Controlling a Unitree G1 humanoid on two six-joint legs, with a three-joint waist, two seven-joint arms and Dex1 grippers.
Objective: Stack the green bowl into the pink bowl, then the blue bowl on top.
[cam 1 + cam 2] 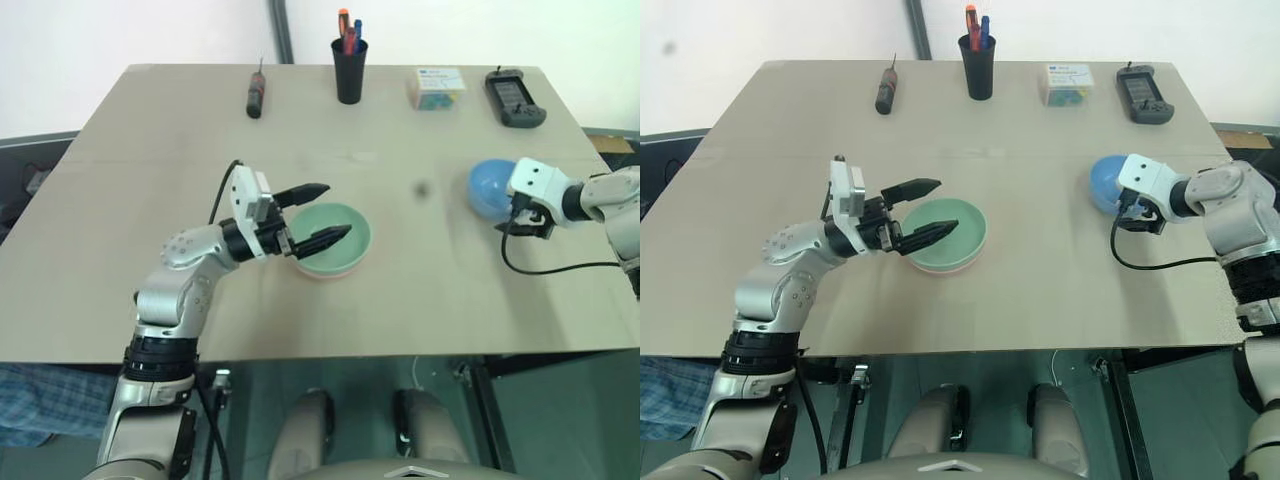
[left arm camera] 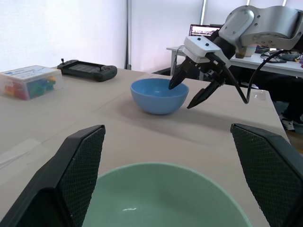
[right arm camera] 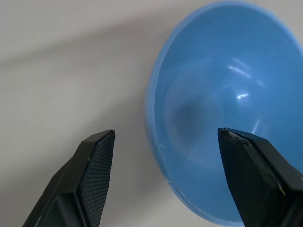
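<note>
Two bowls already nest mid-worktop (image 1: pixel 120 200): green bowl (image 1: pixel 336 232) inside pink bowl (image 1: pixel 322 274). Blue bowl (image 1: pixel 487 187) sits well to the right, nearest the right gripper (image 2: pixel 194 93), whose spread jaws straddle its near rim, one inside. Left gripper (image 1: pixel 318 213) hovers released over green.

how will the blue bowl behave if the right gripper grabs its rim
The small, smooth sky-blue plastic-looking bowl seems rigid and probably light. Its glossy wall may slip between the open right gripper fingers, and a one-sided rim pinch could tip it.
</note>
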